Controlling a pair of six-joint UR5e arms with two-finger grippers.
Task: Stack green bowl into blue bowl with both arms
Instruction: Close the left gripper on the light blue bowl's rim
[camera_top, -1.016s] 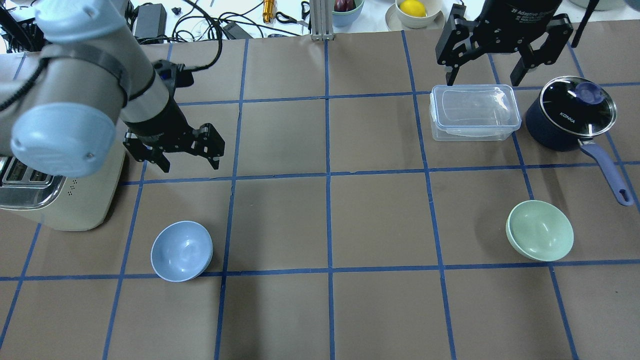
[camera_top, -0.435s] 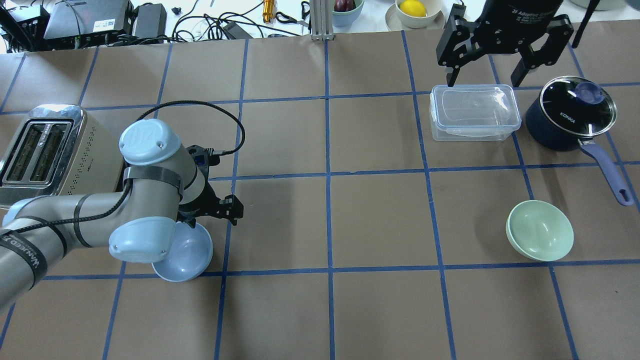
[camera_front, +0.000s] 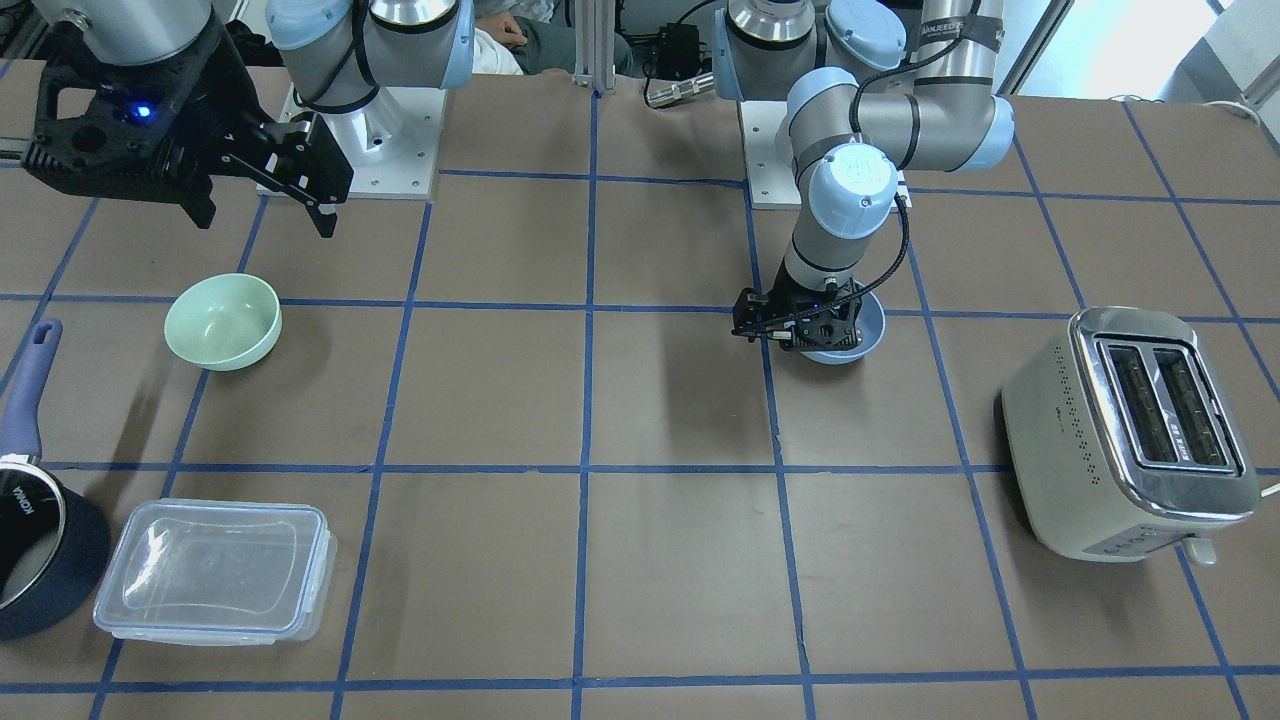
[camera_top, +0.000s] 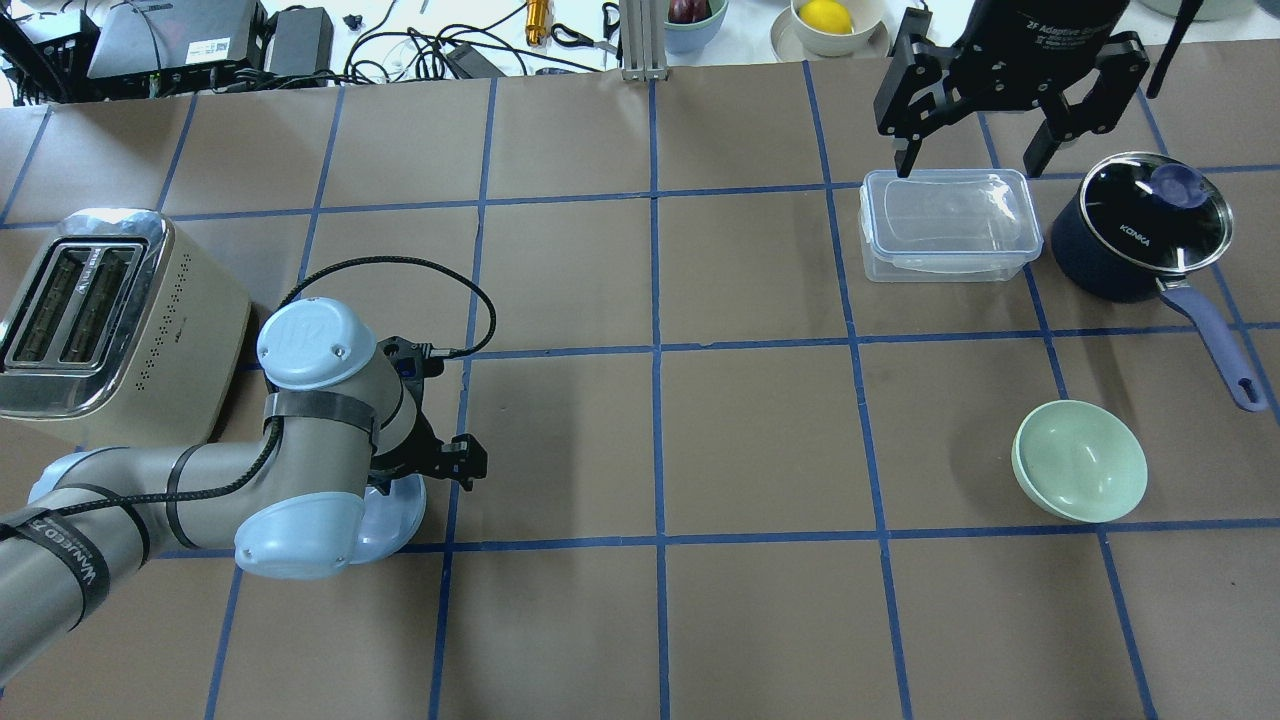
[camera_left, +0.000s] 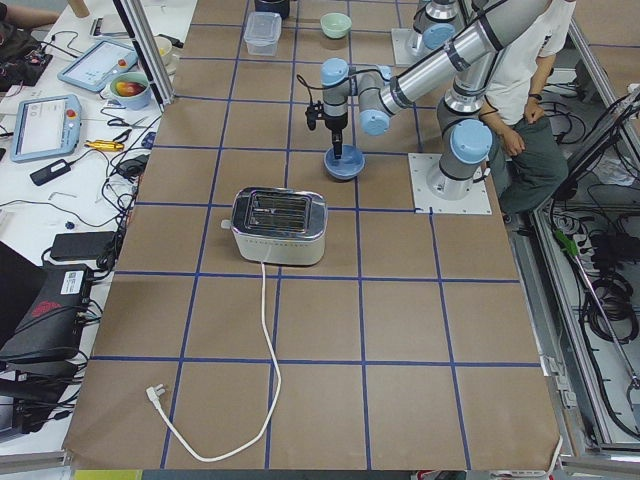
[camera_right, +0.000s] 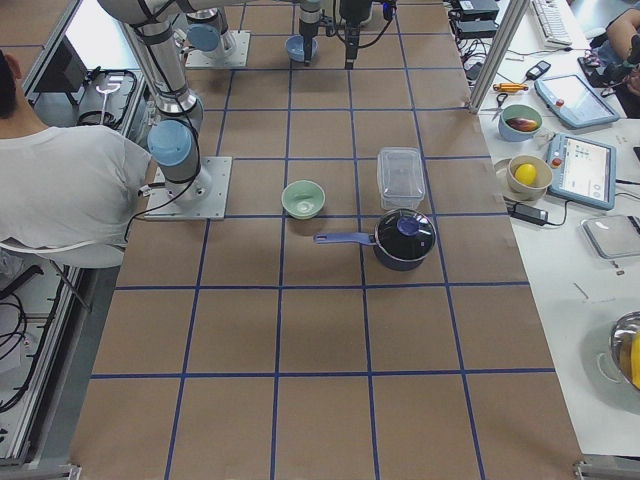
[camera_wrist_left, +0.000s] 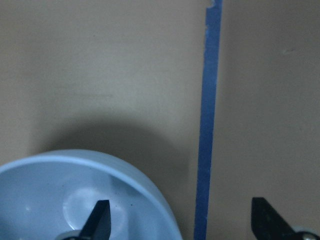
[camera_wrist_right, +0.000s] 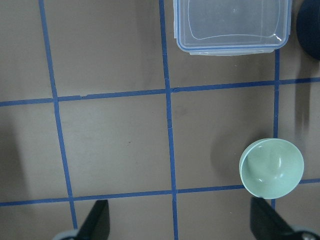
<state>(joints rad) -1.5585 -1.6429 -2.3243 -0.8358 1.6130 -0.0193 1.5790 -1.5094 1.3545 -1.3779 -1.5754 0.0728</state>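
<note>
The blue bowl sits upright at the near left, partly hidden under my left arm; it also shows in the front view. My left gripper is open and low over its right rim. In the left wrist view one finger is inside the blue bowl and the other outside. The green bowl sits alone at the near right, also in the right wrist view. My right gripper is open, empty, high above the far right.
A cream toaster stands just left of my left arm. A clear lidded container and a dark navy saucepan with its handle toward the green bowl stand at the far right. Cables and tools lie beyond the far edge.
My left arm has swung near and down, bringing its open gripper from above the toaster area to the blue bowl's right rim. The right arm and both bowls have not moved.
</note>
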